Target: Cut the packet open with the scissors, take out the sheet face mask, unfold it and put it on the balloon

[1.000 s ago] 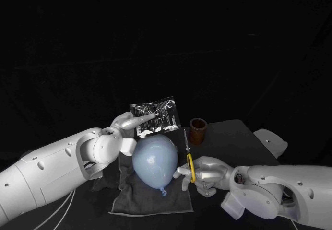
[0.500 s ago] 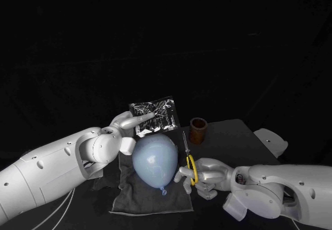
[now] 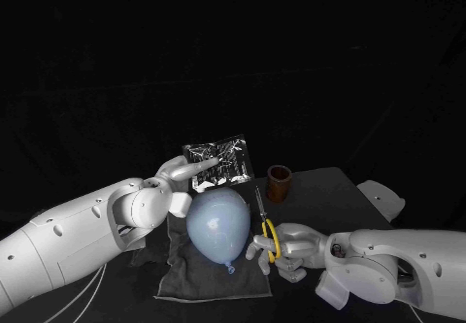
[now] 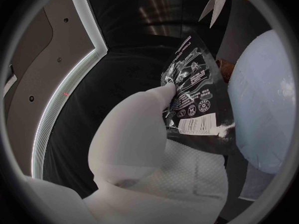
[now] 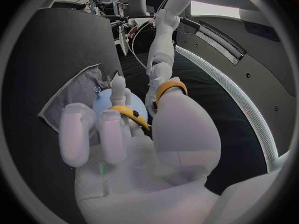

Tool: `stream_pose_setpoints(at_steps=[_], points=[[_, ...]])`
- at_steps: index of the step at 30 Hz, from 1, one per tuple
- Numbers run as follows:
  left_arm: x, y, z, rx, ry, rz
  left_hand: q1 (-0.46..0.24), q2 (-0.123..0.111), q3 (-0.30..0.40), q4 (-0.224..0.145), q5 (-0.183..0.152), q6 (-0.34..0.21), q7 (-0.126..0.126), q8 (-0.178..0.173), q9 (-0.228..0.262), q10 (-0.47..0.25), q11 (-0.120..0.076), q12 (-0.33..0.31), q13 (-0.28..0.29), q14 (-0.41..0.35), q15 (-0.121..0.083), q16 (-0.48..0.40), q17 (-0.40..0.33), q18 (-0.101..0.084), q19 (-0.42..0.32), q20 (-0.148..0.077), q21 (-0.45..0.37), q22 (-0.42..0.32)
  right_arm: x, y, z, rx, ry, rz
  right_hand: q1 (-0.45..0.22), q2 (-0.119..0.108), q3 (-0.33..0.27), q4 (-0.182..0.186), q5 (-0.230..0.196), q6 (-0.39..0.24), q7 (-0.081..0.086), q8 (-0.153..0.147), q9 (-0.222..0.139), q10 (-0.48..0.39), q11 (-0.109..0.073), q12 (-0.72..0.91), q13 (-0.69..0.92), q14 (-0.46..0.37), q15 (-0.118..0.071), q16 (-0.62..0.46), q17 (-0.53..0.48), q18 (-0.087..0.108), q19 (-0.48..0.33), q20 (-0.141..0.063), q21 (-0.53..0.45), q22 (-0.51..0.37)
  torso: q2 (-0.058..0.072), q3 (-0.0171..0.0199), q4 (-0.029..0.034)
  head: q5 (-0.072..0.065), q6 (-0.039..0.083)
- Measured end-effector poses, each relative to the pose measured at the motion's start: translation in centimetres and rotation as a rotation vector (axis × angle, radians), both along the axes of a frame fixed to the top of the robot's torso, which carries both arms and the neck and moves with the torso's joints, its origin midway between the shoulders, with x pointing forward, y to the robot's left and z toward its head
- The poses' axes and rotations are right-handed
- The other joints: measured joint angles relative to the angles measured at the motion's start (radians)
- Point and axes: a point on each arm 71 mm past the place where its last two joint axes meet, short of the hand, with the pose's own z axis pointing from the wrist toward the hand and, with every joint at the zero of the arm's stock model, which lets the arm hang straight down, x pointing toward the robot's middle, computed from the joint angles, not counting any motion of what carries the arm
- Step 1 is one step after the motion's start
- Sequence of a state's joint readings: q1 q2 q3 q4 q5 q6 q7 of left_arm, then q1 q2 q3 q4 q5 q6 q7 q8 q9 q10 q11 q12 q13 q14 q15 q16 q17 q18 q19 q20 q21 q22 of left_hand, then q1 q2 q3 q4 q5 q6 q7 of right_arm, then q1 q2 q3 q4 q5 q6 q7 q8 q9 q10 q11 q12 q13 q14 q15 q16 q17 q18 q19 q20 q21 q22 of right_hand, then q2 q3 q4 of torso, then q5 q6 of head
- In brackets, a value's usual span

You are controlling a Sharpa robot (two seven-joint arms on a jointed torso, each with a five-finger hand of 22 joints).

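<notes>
Two hands are at work over the black table (image 3: 325, 192). The left hand (image 3: 182, 172) holds the black, silver-printed mask packet (image 3: 220, 161) up in the air. It grips the packet's lower left part between the thumb and a finger, and the left wrist view shows the thumb pressing on the printed face near the barcode. How the other fingers of that hand lie cannot be told.

The packet stands roughly upright, tilted a little, over the far end of the pale blue balloon (image 3: 217, 225). Whether its lower edge touches the balloon cannot be told.

The balloon lies lengthwise on a dark grey towel (image 3: 199, 279) with its knot towards the robot.

Just to the balloon's right, the right hand (image 3: 283, 247) holds the yellow-handled scissors (image 3: 263, 219). In the right wrist view the thumb passes through one yellow loop and a finger through the other, with the remaining fingers loosely curled beside them.

The blades point away from the robot, up towards the packet. Their tips end short of the packet's lower right corner and are apart from it. The left wrist view shows the two blade tips slightly parted.

A brown cylindrical cup (image 3: 278, 183) stands upright on the table near the blade tips, to the right of the balloon's far end.
</notes>
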State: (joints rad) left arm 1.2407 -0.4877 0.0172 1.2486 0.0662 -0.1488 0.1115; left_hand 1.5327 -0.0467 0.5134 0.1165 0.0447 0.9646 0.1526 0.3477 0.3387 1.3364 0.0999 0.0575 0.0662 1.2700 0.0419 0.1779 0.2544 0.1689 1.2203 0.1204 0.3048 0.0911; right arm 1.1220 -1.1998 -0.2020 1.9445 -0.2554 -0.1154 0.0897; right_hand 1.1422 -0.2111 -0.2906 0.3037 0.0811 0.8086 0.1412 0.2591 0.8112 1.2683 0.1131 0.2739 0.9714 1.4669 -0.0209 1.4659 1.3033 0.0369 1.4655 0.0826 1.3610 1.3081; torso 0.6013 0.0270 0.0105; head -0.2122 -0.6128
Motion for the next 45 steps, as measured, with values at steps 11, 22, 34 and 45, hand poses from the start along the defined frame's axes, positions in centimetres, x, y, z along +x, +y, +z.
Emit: stream_pose_setpoints(at_steps=[11, 22, 34, 45], points=[[-0.3, -0.4, 0.1, -0.001, 0.005, -0.017, -0.002, -0.002, 0.003, -0.003, 0.0, 0.0, 0.0, -0.001, 0.0, 0.0, 0.0, -0.001, 0.0, 0.0, 0.0, 0.0, 0.0, -0.001, 0.0, 0.0, 0.0, 0.0, 0.3, 0.1, 0.6, -0.006, -0.01, 0.02, 0.0, 0.0, 0.0, 0.0, 0.004, 0.0, 0.0, 0.028, 0.02, 0.0, 0.0, 0.0, -0.001, 0.001, 0.001, 0.0, 0.002, 0.0, 0.0, 0.0, -0.001, 0.0, 0.0, 0.0, -0.0002, 0.002, 0.0], [-0.4, -0.5, 0.0, 0.001, 0.01, -0.022, -0.002, -0.002, 0.008, -0.006, -0.003, 0.0, 0.0, -0.001, 0.0, 0.0, 0.0, 0.002, 0.0, -0.001, 0.002, 0.0, 0.0, -0.007, 0.0, 0.0, 0.0, 0.0, 1.0, -0.1, 2.0, -0.015, -0.053, 0.026, 0.0, 0.0, 0.0, 0.0, 0.004, 0.0, 0.0, 0.05, 0.035, 0.0, 0.0, 0.0, 0.006, 0.001, 0.002, 0.0, 0.004, 0.0, -0.002, 0.002, -0.001, -0.001, 0.0, -0.0001, -0.0002, 0.0, 0.003], [-0.6, -0.9, 0.1, -0.002, 0.013, -0.036, -0.001, -0.001, 0.009, -0.005, 0.0, 0.0, 0.0, -0.003, 0.017, 0.0, 0.0, 0.002, 0.0, -0.001, 0.002, 0.0, 0.0, -0.008, 0.0, 0.0, 0.0, 0.0, 1.9, 0.2, 2.1, -0.028, -0.063, 0.029, 0.0, 0.0, 0.0, 0.0, 0.004, 0.0, 0.0, 0.066, 0.044, 0.0, 0.0, 0.0, 0.011, 0.001, 0.002, 0.0, 0.007, 0.0, -0.002, 0.002, 0.001, 0.0, 0.0, -0.0012, 0.0009, 0.002, 0.005], [-0.6, -1.0, 0.1, -0.002, 0.015, -0.042, -0.001, -0.001, 0.009, -0.005, 0.0, -0.002, -0.002, 0.0, 0.017, 0.0, 0.0, 0.002, -0.001, 0.0, 0.003, 0.0, 0.0, -0.008, 0.0, 0.0, 0.0, 0.0, 2.2, 0.4, 1.9, -0.035, -0.055, 0.032, 0.0, 0.0, 0.0, 0.0, 0.004, 0.0, 0.0, 0.08, 0.048, 0.0, 0.0, 0.0, 0.011, 0.001, 0.002, 0.0, 0.007, -0.001, -0.002, 0.002, 0.004, 0.0, 0.0, -0.0012, 0.0004, 0.006, 0.005]])
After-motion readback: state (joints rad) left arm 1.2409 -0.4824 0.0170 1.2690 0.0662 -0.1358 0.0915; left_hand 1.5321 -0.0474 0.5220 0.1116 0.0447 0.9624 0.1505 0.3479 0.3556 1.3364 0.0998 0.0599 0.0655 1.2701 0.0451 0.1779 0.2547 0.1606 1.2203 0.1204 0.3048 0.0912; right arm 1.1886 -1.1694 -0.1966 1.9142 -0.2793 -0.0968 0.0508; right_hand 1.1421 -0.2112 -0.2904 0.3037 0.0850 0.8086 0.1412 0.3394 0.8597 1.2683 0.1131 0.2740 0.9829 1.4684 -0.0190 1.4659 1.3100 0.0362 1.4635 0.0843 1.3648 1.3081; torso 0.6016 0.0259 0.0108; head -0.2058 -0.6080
